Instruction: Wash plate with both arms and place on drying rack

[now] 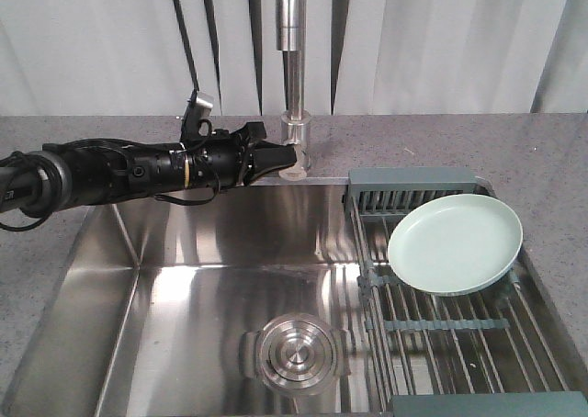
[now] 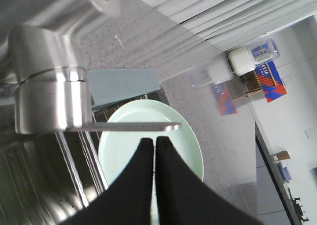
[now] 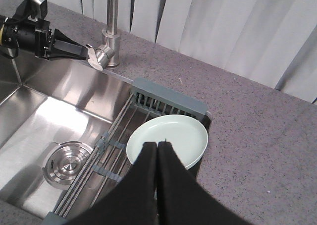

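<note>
Resting face-up on the drying rack point(image 1: 441, 325), the plate point(image 1: 455, 243) tilts; both arms' jaws closed, empty

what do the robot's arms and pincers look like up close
The left arm is black, built of ribbed cylindrical segments with a thin brass-coloured ring, loose black cables and a small grey camera on top. Both the left pincer and right pincer have smooth, matte black tapered fingers, unmarked.

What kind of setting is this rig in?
Likely a kitchen mock-up in a lab: a steel sink set in a speckled grey counter, a faucet, a drying rack holding a plate.
</note>
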`<state>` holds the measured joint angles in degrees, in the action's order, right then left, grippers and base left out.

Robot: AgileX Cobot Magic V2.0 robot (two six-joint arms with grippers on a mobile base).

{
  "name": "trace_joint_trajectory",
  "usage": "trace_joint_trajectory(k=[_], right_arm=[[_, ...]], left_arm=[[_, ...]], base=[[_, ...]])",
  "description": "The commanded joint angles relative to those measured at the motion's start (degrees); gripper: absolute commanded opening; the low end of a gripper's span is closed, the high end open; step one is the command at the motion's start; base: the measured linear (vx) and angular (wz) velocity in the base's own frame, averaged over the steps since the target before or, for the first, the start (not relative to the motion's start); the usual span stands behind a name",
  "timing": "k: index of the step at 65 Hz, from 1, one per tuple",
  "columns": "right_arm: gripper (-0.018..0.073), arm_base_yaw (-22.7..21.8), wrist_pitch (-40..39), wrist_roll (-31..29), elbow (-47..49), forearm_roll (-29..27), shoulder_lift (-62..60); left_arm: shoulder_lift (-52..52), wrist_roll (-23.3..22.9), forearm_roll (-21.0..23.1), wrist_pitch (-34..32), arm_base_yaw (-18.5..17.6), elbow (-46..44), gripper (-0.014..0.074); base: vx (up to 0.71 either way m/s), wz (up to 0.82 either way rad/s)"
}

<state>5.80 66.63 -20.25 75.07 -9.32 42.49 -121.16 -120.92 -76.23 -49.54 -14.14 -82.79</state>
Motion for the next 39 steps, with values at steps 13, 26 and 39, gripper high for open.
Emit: trace_joint_trajectory(k=[13, 26, 39], right_arm=[[-0.0007, -0.3, -3.8, -0.2, 1.7, 0.0, 0.3], [-0.0007, -0.3, -3.8, -0.2, 1.7, 0.0, 0.3], [-0.0007, -0.3, -3.8, -0.2, 1.7, 0.0, 0.3]], left_arm=[[2.3, -0.3, 6.0, -0.4, -0.3, -2.8, -0.0006], [0.4, -0.3, 10.0, -2.2, -0.3, -2.8, -0.0006], [0.2, -0.3, 10.1, -1.5, -0.3, -2.8, -0.0006]], base=[[0.0, 0.0], [0.0, 0.0], [0.0, 0.0]])
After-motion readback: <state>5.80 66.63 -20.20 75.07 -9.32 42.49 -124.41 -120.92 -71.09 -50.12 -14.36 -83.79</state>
